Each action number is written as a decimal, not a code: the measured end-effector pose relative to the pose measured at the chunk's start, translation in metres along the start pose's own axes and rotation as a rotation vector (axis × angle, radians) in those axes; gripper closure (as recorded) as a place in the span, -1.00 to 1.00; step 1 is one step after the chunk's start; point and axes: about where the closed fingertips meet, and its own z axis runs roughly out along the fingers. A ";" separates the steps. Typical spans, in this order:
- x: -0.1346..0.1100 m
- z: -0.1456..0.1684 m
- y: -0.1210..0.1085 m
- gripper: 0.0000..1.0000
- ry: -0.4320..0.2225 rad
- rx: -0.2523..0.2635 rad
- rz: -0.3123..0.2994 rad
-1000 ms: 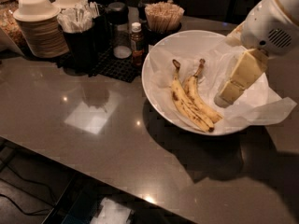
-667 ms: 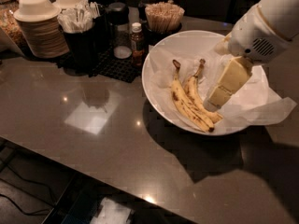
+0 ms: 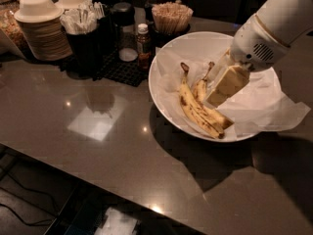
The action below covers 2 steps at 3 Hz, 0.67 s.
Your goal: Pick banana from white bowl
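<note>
The white bowl (image 3: 193, 43) sits on the dark counter at the right, lined with crinkled white paper (image 3: 274, 109). Two bananas lie in it. The banana (image 3: 193, 110) is the longer, slimmer one, curving from its dark stem at the upper left down to the bowl's front. A shorter, plumper spotted banana (image 3: 199, 88) lies beside it on the right. My gripper (image 3: 217, 94), cream-coloured under the white arm, reaches in from the upper right. Its tip is over the shorter banana and right next to the long one. I cannot tell whether it touches either.
Stacked off-white bowls (image 3: 41, 26) stand at the back left. Beside them are a black caddy of packets (image 3: 85, 33), a small sauce bottle (image 3: 143, 45) on a black mat (image 3: 122, 67), and a cup of wooden stirrers (image 3: 171, 16). The counter's front edge runs diagonally below.
My gripper has moved left and down, from the bowl's right side to the bananas. The bananas and the bowl have not moved.
</note>
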 end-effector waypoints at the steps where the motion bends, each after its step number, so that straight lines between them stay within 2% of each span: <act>1: 0.006 0.001 -0.013 0.06 0.027 -0.005 0.025; 2: 0.019 0.010 -0.031 0.02 0.080 0.019 0.102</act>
